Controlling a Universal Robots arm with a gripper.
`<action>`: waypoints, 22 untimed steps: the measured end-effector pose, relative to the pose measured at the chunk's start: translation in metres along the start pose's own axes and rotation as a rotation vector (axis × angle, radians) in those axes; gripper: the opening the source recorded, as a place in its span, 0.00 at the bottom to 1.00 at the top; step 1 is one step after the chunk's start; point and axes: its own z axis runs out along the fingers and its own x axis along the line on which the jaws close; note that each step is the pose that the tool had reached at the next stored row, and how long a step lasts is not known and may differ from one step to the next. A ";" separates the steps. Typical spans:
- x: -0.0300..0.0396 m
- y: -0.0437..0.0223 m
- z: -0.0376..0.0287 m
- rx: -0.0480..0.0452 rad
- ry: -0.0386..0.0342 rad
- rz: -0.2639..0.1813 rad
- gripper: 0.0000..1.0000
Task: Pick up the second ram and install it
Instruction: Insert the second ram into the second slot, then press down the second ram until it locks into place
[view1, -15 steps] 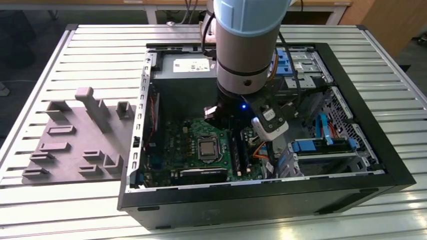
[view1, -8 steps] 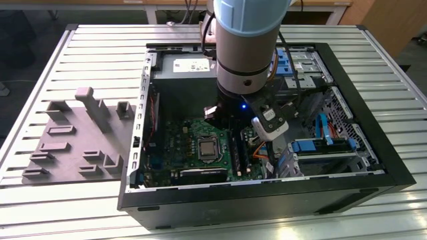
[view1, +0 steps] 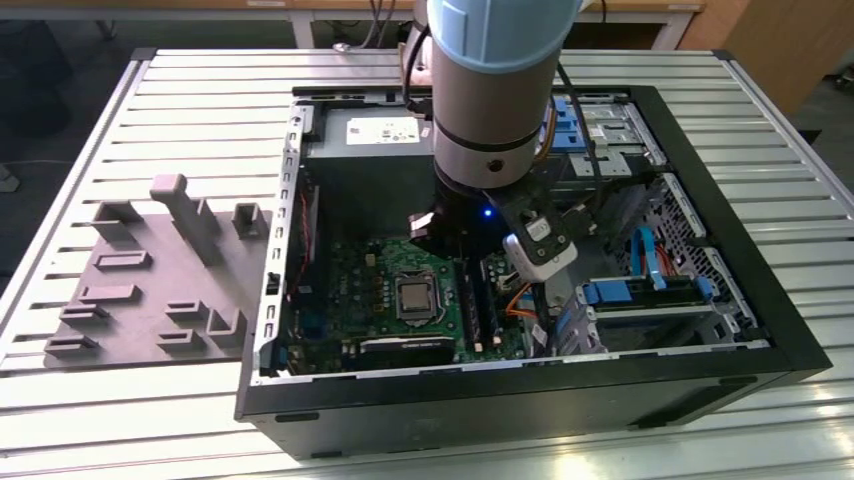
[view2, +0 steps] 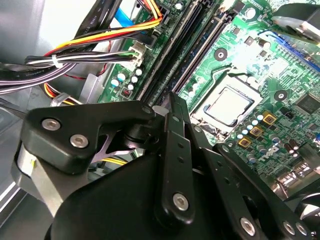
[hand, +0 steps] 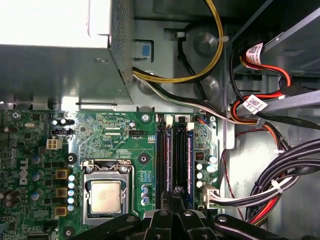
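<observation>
Pressed together at six o'clock of the memory slots, the pincer could skew the second ram, jamming one end.

thin dark second ram on edge among the motherboard slots

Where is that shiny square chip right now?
In both wrist views the chip sits in its socket on the green board, beside the long black slots.

A ribbed, pale metal worktop is seen in the exterior view. Behind it, wooden furniture is set at the exterior view's right, and dark floor is visible at its left.
</observation>
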 end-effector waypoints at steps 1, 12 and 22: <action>0.0000 0.0000 0.0000 0.0000 0.0000 0.000 0.11; -0.0001 0.0010 -0.0007 -0.0001 -0.0001 0.000 0.11; 0.0001 0.0133 0.0003 0.0022 0.0000 0.000 0.11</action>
